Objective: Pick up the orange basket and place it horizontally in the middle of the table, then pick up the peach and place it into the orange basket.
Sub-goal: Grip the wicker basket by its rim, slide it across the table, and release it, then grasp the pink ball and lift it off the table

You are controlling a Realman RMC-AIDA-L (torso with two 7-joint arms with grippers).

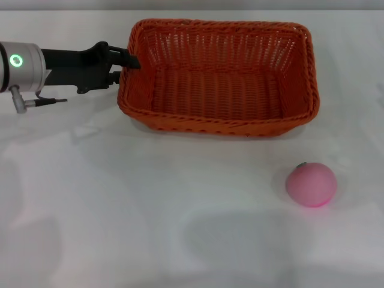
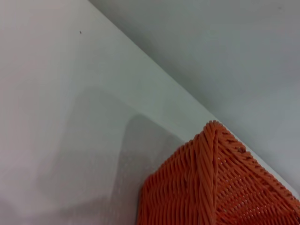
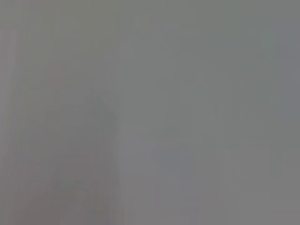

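L gripper at left short wall of big rectangular orange woven basket, far-centre on white table; fingers straddle rim, clamped or not: can't tell | basket prob light, stiff; grip rim | small pink round peach near-right, smooth, may roll | R arm unseen

I see a plain white worktop filling my head view. The orange basket sits on it toward the far side, open side up, long side running across. The peach rests on the bare surface nearer me, to the right, well apart from the basket's front wall.
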